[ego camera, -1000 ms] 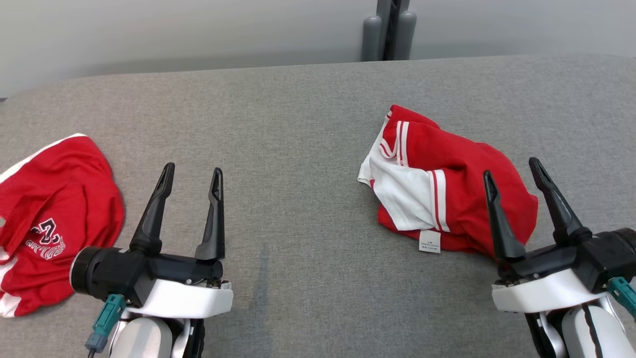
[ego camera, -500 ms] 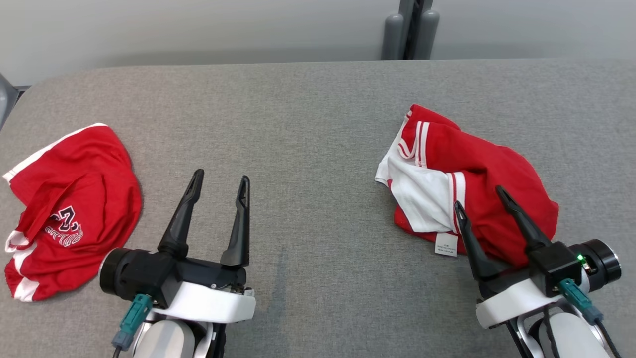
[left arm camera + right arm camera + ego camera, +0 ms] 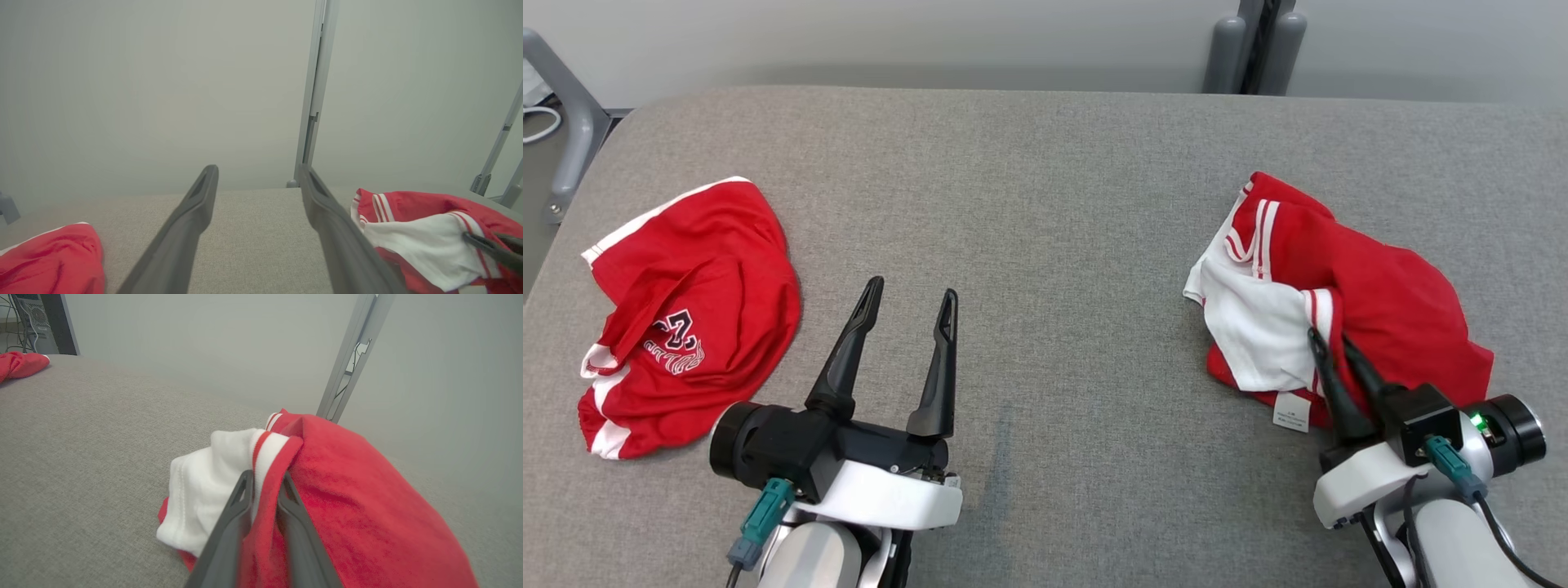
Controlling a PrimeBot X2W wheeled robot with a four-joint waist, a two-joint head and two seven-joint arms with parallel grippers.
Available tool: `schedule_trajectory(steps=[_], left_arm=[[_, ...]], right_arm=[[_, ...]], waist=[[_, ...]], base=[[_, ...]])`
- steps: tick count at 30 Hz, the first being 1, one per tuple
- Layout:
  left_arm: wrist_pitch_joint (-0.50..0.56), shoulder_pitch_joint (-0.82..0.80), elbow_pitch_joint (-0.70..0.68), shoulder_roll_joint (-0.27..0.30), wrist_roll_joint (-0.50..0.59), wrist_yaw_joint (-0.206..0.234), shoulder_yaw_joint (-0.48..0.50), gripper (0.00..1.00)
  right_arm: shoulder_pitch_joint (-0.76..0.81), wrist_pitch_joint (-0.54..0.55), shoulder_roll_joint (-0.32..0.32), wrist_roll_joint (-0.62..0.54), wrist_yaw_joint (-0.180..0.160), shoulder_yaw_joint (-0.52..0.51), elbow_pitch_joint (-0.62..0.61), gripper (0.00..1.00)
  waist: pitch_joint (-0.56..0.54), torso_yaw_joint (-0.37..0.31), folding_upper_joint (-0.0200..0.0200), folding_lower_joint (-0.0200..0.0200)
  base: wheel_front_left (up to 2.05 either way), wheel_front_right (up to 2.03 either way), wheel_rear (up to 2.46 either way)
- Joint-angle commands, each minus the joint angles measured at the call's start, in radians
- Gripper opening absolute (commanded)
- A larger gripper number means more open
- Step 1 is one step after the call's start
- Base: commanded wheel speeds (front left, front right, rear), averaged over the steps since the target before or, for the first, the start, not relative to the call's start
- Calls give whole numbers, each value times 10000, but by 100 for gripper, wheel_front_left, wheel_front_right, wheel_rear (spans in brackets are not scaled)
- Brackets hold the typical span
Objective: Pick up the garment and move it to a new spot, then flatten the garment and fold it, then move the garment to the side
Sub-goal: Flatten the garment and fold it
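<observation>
The garment is a crumpled red jersey with white panels and red-white stripes, lying at the right of the grey table. My right gripper sits on its near edge. Its fingers are pinched together on a striped fold, and the right wrist view shows red and white cloth between the fingers of that gripper. My left gripper hovers open over bare table at centre left, holding nothing. In the left wrist view this gripper points at the far wall, with the garment to its right.
A second red jersey with a dark printed logo lies bunched at the table's left. Two grey posts stand behind the far edge. A grey metal frame rises off the table's left corner.
The head camera has turned, shifting the whole picture. My right gripper rolled over, reached onto the garment's near edge and closed its fingers on a fold. The left gripper stays open.
</observation>
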Motion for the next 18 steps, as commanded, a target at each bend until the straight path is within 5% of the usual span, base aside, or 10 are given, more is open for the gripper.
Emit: schedule_trajectory(steps=[1, 8, 12, 18], left_arm=[[-4, 32, -1, 21, -23, 45, 14, 100], [-4, 97, 83, 24, -141, 87, -42, 100], [-4, 147, 114, 24, -262, 107, -35, 100], [-4, 307, 58, 24, -406, 225, 61, 100]], right_arm=[[-171, -50, 0, -25, -3, 63, -107, 0], [-443, -50, 0, 711, -3, 791, -566, 0], [-1184, -51, -41, 1552, -1, 2024, -681, 0], [-3106, -51, 178, 4139, -1, 4018, -1451, 0]], waist=[[-13, 38, -1, 0], [-208, 96, -1, 0], [-406, 79, -1, 0], [-783, 106, -1, 0]], base=[[0, 0, 0], [0, 0, 0], [0, 0, 0], [0, 0, 0]])
